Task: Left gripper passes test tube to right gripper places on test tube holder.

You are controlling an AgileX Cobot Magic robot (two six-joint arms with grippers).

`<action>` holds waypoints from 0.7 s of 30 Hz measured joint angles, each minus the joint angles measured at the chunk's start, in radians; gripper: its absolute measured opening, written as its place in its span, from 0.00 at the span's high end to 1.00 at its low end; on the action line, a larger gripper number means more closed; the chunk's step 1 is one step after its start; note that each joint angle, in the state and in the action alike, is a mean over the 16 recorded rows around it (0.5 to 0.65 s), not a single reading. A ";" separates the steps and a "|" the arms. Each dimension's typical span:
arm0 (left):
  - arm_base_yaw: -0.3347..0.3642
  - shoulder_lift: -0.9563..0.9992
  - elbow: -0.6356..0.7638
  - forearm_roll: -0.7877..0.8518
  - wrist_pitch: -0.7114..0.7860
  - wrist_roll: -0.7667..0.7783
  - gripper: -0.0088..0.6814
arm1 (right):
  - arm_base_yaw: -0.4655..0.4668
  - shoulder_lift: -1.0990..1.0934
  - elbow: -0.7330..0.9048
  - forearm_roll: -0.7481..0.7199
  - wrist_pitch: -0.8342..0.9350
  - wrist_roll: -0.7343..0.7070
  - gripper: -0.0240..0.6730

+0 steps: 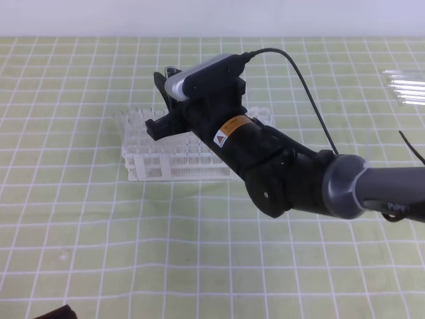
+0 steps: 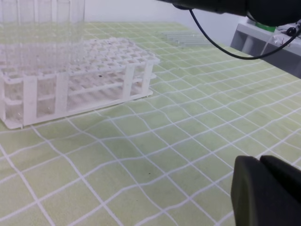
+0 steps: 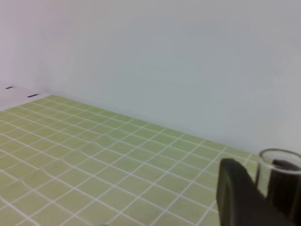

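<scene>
Reaching over the test tube holder [image 1: 174,154], my right gripper [image 1: 167,109] hangs above its left half, fingers closed on the test tube [image 3: 277,175], held upright over the rack as far as I can tell. My left gripper [image 2: 265,190] sits low; its opening is hidden. More clear tubes [image 1: 406,88] lie far right on the green checked cloth [image 1: 99,226], a white wall [image 3: 164,52] behind.

Lighting: bright, even, diffuse; direction cannot be told. Shadows: faint and soft on the green checked cloth [image 1: 99,232]. Glare: mild sheen on the silver-grey camera module [image 1: 199,74]. Overhead view: sharp. Left wrist view: near black finger [image 2: 265,190] blurred, grid lines bowed. Right wrist view: soft throughout; wall [image 3: 188,56] washed pale.
</scene>
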State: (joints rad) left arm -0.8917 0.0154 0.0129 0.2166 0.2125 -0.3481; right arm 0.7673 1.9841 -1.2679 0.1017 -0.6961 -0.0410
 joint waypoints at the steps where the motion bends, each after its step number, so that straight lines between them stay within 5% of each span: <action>1: 0.000 -0.001 -0.001 0.000 0.001 0.000 0.99 | 0.000 0.002 0.000 0.002 0.000 -0.002 0.95; 21: 0.000 -0.001 -0.001 0.000 0.001 0.000 0.99 | -0.002 0.050 0.000 0.022 -0.052 -0.018 0.95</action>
State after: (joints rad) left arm -0.8919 0.0147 0.0117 0.2163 0.2135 -0.3482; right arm 0.7657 2.0343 -1.2679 0.1235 -0.7485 -0.0591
